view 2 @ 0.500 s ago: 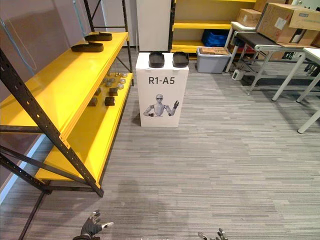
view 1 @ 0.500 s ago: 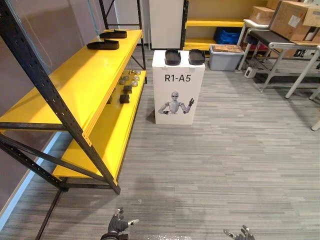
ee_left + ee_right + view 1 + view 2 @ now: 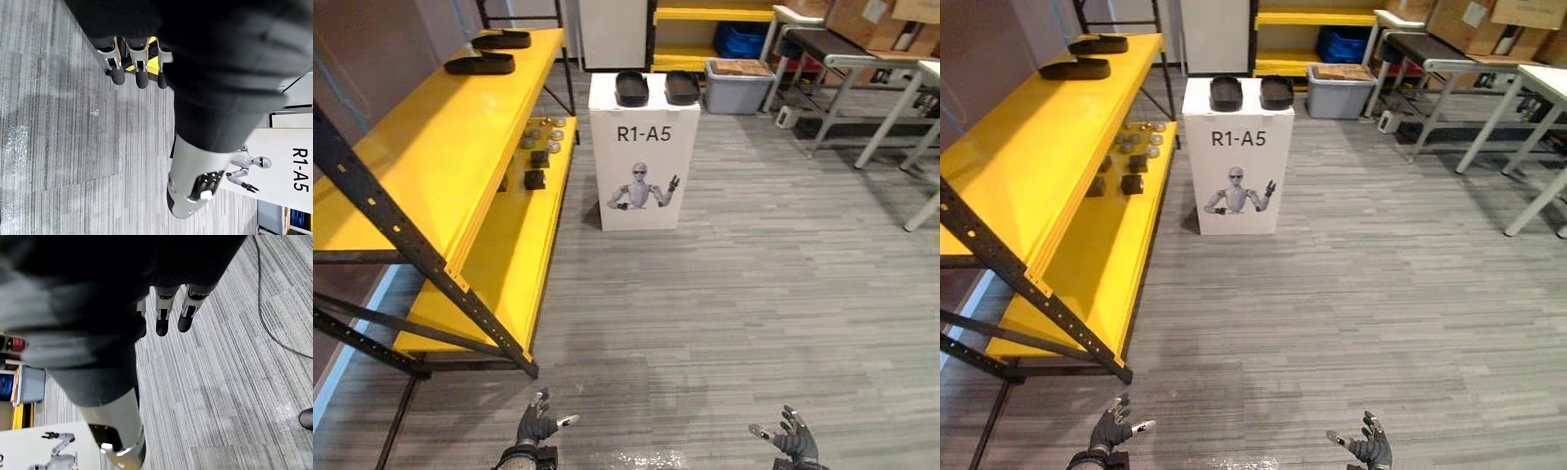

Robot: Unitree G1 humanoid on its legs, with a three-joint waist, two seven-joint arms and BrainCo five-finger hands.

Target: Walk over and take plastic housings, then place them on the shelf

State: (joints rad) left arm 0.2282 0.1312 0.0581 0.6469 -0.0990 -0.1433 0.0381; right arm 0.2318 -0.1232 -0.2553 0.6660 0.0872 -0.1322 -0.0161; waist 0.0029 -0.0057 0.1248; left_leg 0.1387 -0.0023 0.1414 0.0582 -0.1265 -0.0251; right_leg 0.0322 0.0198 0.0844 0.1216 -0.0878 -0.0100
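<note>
A: Where are the parts?
B: Two black oval plastic housings sit side by side on top of the white box-shaped bench, at 12 o'clock, well apart from us across the grey floor. Two similar black shells already lie on the top deck of the yellow steel shelf, at 10 o'clock.
A: Robot hands?
B: Left robot hand at 7 o'clock, right robot hand at 5 o'clock. Both are low over the floor with fingers spread apart and nothing in them.
A: Grasp plan?
B: My read is thin moulded shells: light, stiff, smooth, likely slippery. Take each across its narrow width, thumb on one long rim and fingers on the other. Go easy on the squeeze, since a thin wall may flex and pop out.
A: Delta vs half a second back?
B: The whole picture has shifted. Bench and shelf sit higher in view and both robot hands show more. That's camera motion. The housings hold the same spots on the bench.
</note>
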